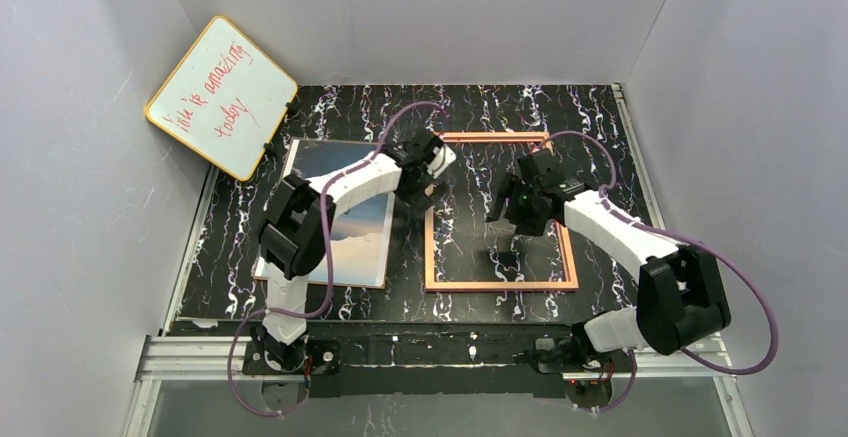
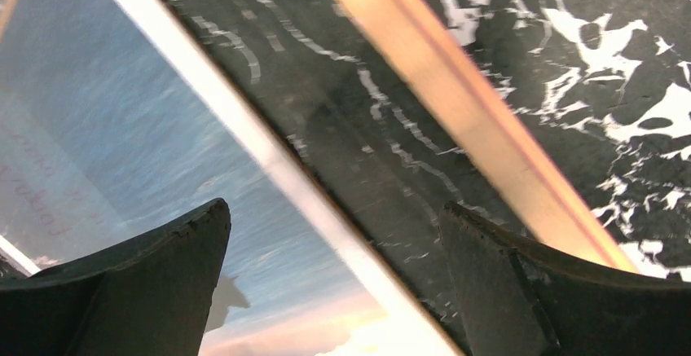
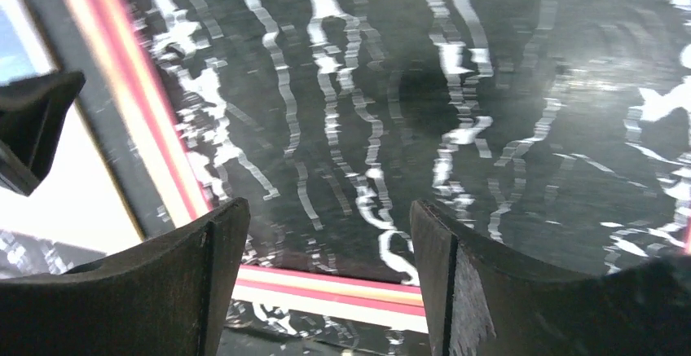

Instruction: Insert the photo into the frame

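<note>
The photo (image 1: 350, 232) lies face up on the black marbled mat, left of the frame, partly under my left arm. In the left wrist view its blue sea, peach sky and white border (image 2: 122, 128) fill the left side. The frame (image 1: 500, 285) lies flat to its right, and the mat shows through its pane. My left gripper (image 1: 425, 185) is open and empty over the photo's right edge, one finger above the print and the other above the mat beside the frame's left rail (image 2: 456, 103). My right gripper (image 1: 505, 215) is open and empty above the frame's pane, with frame rails (image 3: 326, 287) in sight.
A yellow-edged whiteboard (image 1: 222, 95) with red writing leans at the back left corner. Grey walls enclose the mat on three sides. A metal rail (image 1: 440, 352) with both arm bases runs along the near edge. My left gripper's finger (image 3: 33, 120) shows in the right wrist view.
</note>
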`<action>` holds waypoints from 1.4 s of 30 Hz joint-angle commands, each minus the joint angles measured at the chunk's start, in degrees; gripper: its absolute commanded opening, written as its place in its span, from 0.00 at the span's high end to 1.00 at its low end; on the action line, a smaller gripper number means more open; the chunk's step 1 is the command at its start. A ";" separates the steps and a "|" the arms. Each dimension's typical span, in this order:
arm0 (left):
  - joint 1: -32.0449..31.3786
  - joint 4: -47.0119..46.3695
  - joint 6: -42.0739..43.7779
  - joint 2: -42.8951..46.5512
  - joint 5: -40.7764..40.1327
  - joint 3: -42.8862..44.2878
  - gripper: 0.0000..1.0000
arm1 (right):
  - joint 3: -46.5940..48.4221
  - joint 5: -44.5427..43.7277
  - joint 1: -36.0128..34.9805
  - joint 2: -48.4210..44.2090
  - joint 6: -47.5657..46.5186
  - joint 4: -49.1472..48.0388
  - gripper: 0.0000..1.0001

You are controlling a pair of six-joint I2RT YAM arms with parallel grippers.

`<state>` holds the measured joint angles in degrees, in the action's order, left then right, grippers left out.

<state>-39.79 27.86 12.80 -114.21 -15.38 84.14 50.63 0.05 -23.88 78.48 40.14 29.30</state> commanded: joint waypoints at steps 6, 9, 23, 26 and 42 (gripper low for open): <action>21.27 14.78 7.28 15.00 9.10 7.72 0.02 | 17.43 2.12 -16.35 12.76 6.44 -7.92 0.20; 30.19 14.42 12.63 17.77 8.08 3.99 0.02 | 25.49 1.64 -20.19 20.56 6.99 -8.59 0.20; 43.44 -7.74 26.05 24.30 -0.82 -25.43 0.05 | 54.56 -4.79 -22.96 48.58 4.91 -1.15 0.21; 43.39 -8.65 25.69 21.71 -1.30 -27.09 0.09 | 57.26 -6.39 -22.88 51.14 4.84 -0.76 0.21; 40.61 -8.03 22.74 16.35 5.42 -31.58 0.14 | 61.79 -3.17 -21.24 57.93 8.06 -4.66 0.31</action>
<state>1.89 17.54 37.04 -94.45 -14.57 55.29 110.43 -5.78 -45.52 133.93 46.52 26.74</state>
